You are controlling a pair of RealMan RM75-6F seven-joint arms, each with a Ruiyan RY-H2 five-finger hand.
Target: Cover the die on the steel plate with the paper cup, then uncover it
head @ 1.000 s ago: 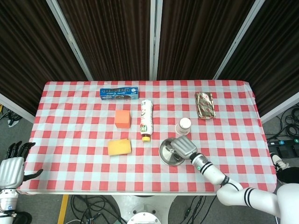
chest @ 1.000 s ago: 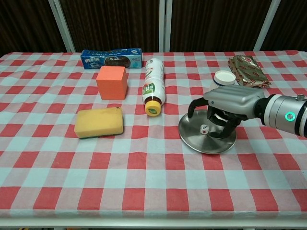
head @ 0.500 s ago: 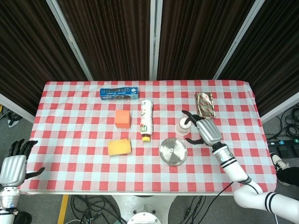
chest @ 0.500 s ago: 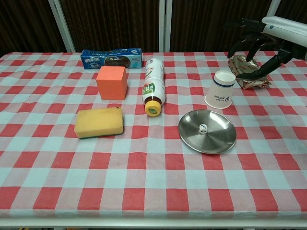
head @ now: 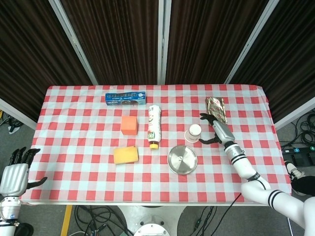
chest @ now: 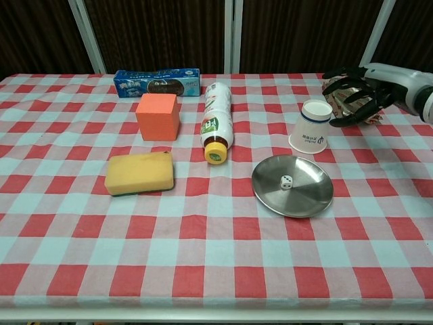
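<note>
A small white die (chest: 287,181) lies uncovered on the round steel plate (chest: 308,196) (head: 182,160) at the table's front right. Just behind the plate a white paper cup (chest: 310,126) (head: 193,132) stands upside down on the cloth. My right hand (chest: 356,93) (head: 213,129) hovers just right of the cup, fingers spread and empty, fingertips close to the cup's side without gripping it. My left hand (head: 15,173) hangs open off the table's front left corner, seen only in the head view.
A white bottle with a yellow cap (chest: 216,120) lies left of the cup. An orange cube (chest: 157,116) and a yellow sponge (chest: 139,172) sit further left. A blue box (chest: 156,82) lies at the back, a shiny foil packet (chest: 350,95) behind my right hand.
My right hand left the plate, rose toward the back right, then came down beside the cup. The die and cup have not moved. The left hand stays put.
</note>
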